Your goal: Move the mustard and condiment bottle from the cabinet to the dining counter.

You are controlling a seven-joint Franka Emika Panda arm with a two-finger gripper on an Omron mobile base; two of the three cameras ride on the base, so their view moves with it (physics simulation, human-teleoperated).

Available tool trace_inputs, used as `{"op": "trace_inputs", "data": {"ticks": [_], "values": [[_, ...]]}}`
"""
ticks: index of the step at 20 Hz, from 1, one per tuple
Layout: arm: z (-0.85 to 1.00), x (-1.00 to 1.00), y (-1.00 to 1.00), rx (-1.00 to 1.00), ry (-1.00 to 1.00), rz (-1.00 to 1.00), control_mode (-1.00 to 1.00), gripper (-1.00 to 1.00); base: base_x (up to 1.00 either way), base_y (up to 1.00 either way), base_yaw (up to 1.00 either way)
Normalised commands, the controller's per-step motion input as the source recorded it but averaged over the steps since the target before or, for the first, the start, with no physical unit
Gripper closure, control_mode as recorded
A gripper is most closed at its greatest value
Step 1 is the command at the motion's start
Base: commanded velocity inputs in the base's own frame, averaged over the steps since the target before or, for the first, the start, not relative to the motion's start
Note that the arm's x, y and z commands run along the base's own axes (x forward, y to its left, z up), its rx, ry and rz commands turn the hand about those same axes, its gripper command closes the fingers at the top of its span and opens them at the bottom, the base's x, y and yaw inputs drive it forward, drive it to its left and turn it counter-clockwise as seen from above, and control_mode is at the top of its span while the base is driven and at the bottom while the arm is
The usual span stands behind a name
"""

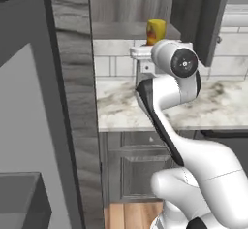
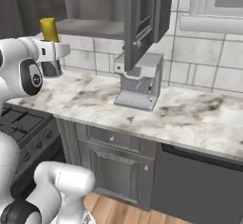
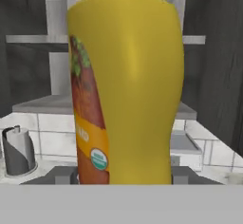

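Between the end effector's (image 3: 124,178) wide-set jaws the mustard (image 3: 126,90) stands gripped upright, just out past the cabinet (image 1: 133,29) shelf edge, an open door (image 1: 208,19) beside, marble table (image 1: 218,106) and paper-towel holder (image 3: 18,151) below

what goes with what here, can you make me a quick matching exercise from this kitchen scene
Things:
1. the mustard
2. coffee machine
3. cabinet door
4. floor

Descriptions:
a. swung open
b. yellow with a red-orange label
c. grey, standing on the marble worktop
d. light wood planks

Pairs: 1-b, 2-c, 3-a, 4-d
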Motion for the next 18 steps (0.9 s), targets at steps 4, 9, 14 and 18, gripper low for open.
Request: {"op": "trace_inputs", "data": {"ticks": [4, 9, 14, 18], "values": [[0.00, 0.00, 0.00, 0.00, 0.00, 0.00, 1.00, 1.00, -0.13, -0.48, -0.29], [0.00, 0.00, 0.00, 0.00, 0.00, 0.00, 1.00, 1.00, -0.09, -0.92, -0.60], [0.00, 0.00, 0.00, 0.00, 0.00, 0.00, 1.00, 1.00, -0.07, -0.80, -0.71], [0.00, 0.00, 0.00, 0.00, 0.00, 0.00, 1.00, 1.00, -0.01, -0.91, -0.69]]}}
